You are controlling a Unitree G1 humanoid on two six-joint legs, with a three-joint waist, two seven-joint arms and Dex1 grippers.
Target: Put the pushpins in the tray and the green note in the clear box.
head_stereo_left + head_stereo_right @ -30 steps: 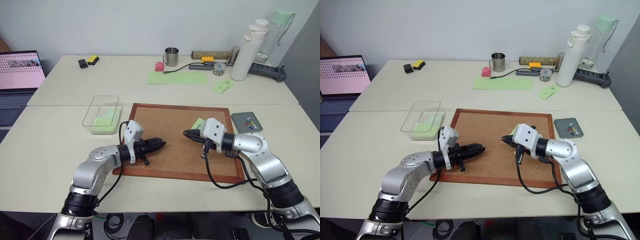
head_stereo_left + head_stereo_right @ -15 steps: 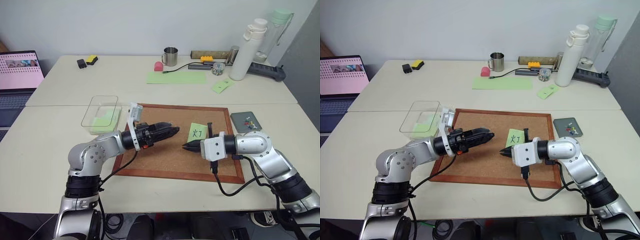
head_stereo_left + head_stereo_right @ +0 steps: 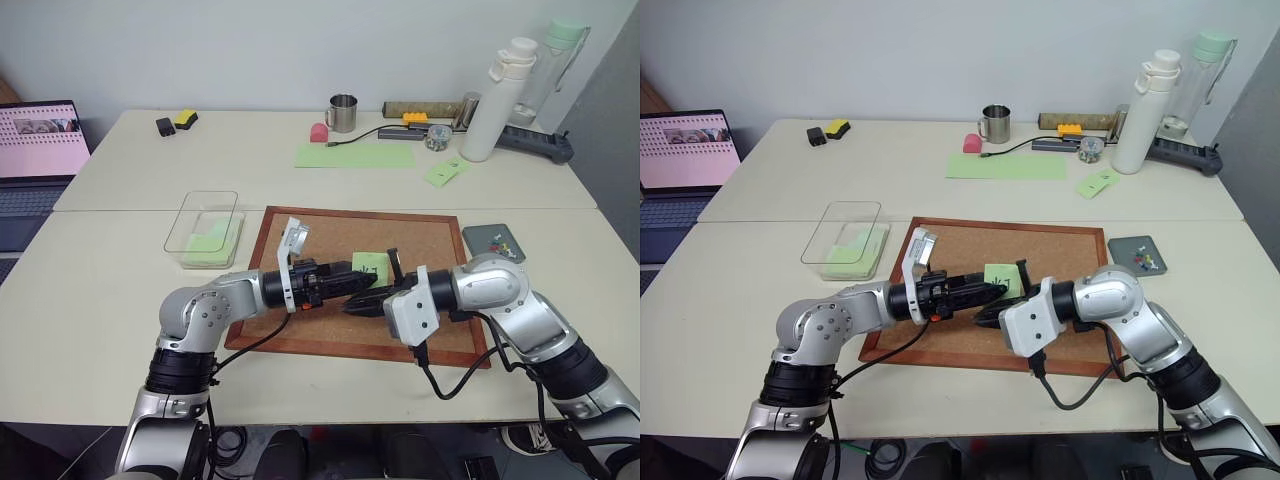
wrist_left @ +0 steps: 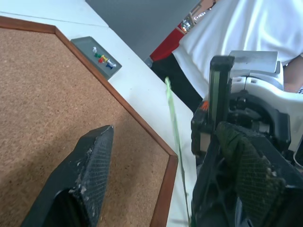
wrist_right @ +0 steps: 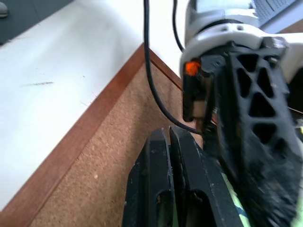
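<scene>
Both hands meet: right hand (image 3: 357, 305) pinches green note (image 3: 370, 267), edge-on between parted left hand (image 4: 161, 179) fingers.

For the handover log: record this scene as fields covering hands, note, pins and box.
right hand: shut on the green note, holding it upright over the corkboard
left hand: open, straddling the note
pushpins: in the tray
clear box: left of the corkboard, green paper inside; marked note not yet in
</scene>
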